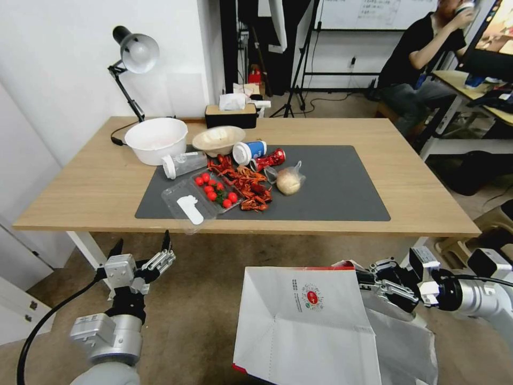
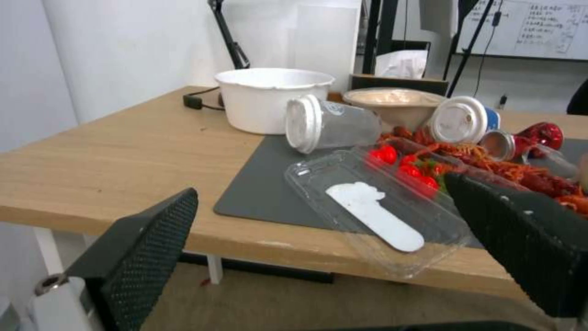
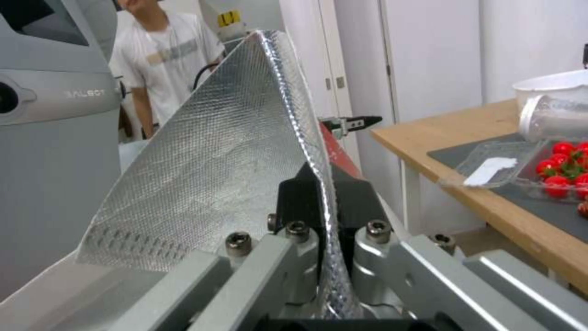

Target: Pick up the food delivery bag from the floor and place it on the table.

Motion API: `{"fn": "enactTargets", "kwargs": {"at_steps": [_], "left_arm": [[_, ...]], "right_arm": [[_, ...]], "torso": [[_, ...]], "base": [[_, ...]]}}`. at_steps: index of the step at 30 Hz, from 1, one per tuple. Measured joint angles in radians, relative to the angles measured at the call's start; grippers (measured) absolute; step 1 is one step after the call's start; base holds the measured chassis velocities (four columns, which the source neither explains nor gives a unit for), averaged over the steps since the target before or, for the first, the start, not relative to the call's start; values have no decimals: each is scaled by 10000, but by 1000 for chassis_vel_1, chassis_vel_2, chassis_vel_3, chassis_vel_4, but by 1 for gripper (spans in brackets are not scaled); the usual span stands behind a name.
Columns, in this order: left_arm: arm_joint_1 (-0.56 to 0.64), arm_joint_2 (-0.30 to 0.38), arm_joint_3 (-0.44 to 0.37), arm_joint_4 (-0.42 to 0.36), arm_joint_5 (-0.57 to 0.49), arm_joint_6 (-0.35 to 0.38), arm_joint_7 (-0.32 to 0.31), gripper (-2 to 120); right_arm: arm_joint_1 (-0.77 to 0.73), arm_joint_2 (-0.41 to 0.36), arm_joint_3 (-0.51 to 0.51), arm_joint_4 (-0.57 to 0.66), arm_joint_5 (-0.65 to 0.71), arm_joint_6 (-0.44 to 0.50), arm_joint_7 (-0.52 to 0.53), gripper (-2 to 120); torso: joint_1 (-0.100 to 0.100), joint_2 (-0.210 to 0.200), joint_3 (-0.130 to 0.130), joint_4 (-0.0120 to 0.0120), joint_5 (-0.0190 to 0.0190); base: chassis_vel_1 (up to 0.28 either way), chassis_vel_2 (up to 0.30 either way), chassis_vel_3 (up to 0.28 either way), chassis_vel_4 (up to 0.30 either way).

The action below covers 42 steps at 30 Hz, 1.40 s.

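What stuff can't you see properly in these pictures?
- Bottom of the food delivery bag: cut off by the head view's lower edge, so whether it touches the floor is unclear.
- Right gripper pads: hidden by the bag's foil edge clamped between them, right wrist view.
- Bag's logo text: too small, head view.
- Left gripper, open: its base is cut off in the left wrist view.
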Motion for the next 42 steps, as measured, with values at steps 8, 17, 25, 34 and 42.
{"fn": "enactTargets", "kwargs": {"at_steps": [8, 17, 25, 34, 42], "left_arm": [[-13, 6, -7, 34, -10, -54, 52, 100], [-9, 5, -19, 28, -37, -97, 125, 100], [-26, -12, 19, 87, -22, -131, 147, 100], [-10, -27, -11, 86, -1, -229, 126, 100], [27, -27, 10, 62, 29, -264, 117, 100]], "right_arm": [[11, 0, 0, -12, 0, 0, 5, 0], [25, 4, 0, -15, 13, 3, 28, 0], [13, -136, 258, 114, 631, 51, 336, 0], [43, -829, 2016, 545, 3477, 36, 2191, 0], [678, -1400, 2645, 1207, 5817, 1259, 8548, 0]], "torso": [[57, 139, 82, 0, -1], [86, 209, 126, 0, 0], [65, 164, 100, 0, 0], [43, 113, 73, 0, -1], [33, 90, 58, 0, 0]], "base": [[0, 0, 0, 0], [0, 0, 0, 0], [0, 0, 0, 0], [0, 0, 0, 0], [0, 0, 0, 0]]}}
